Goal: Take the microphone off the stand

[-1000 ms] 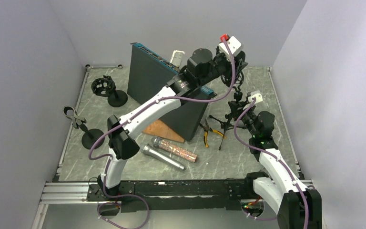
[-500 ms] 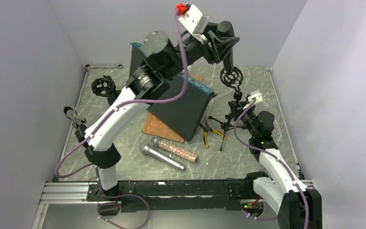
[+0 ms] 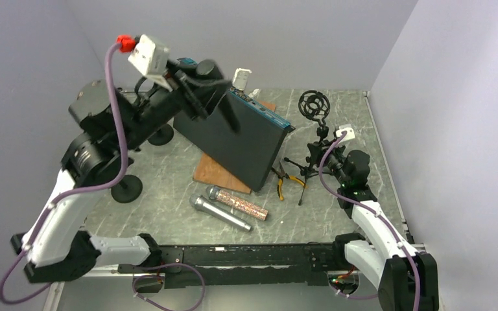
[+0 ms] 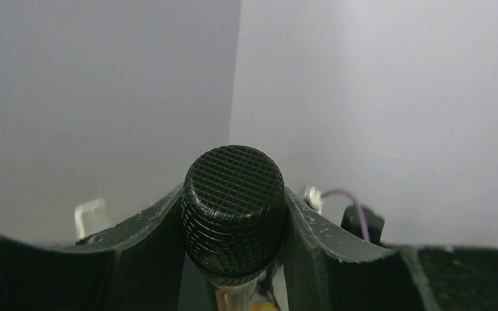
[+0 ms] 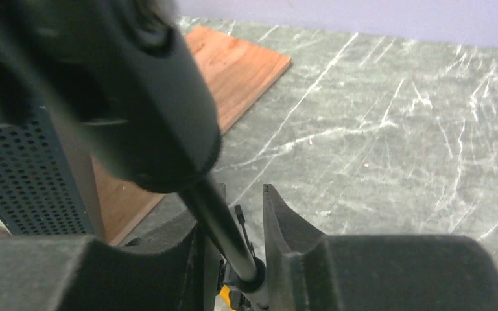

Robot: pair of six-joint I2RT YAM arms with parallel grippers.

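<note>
The microphone (image 3: 225,111) is gripped in the left jaws, high above the counter (image 3: 363,129) beside the leaning black box (image 3: 240,142), while the stand (image 3: 308,165), farther right, is flanked at its stem by the slightly parted right jaws.

The grey-green marbled tabletop (image 3: 363,123) carried a black tripod stand (image 3: 306,167) at the right, with yellow-handled pliers (image 3: 280,184) just beside it. A tilted black perforated box (image 3: 240,146) leaned over a brown wooden board (image 3: 213,175). Near the front lay a silver microphone (image 3: 224,214) beside a glittery copper microphone (image 3: 238,203). A black round-based stand (image 3: 126,189) stood at the left.
</note>
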